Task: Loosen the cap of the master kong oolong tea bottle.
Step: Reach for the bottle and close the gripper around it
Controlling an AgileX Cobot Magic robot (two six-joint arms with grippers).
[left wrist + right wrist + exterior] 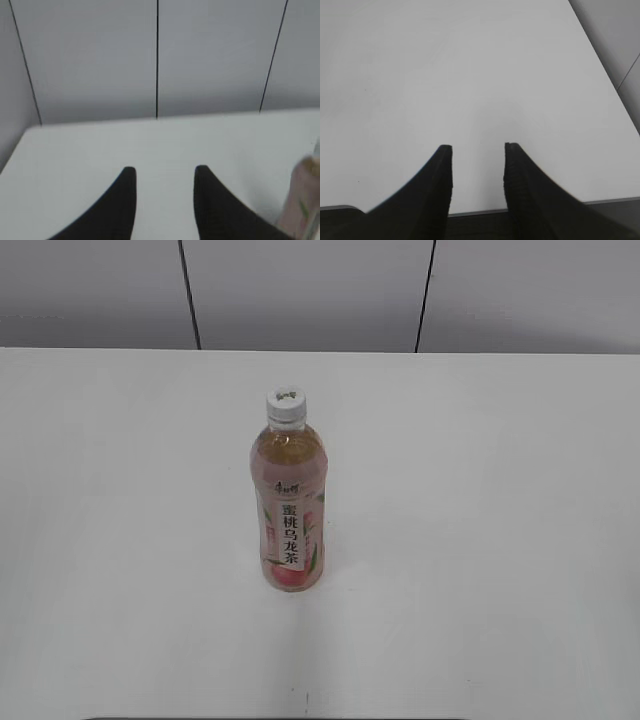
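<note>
The master kong oolong tea bottle [288,512] stands upright in the middle of the white table [480,540], pink-and-white label facing the camera. Its white cap [285,404] with a small dark logo sits on top. Neither gripper shows in the exterior view. In the left wrist view my left gripper [165,172] is open and empty above the table, and a blurred edge of the bottle [305,200] shows at the far right. In the right wrist view my right gripper [477,147] is open and empty over the table near its front edge; no bottle shows there.
A grey panelled wall [300,290] with dark seams runs behind the table's far edge. The table's right edge [612,95] shows in the right wrist view, and its front edge [475,212] lies just under the right fingers.
</note>
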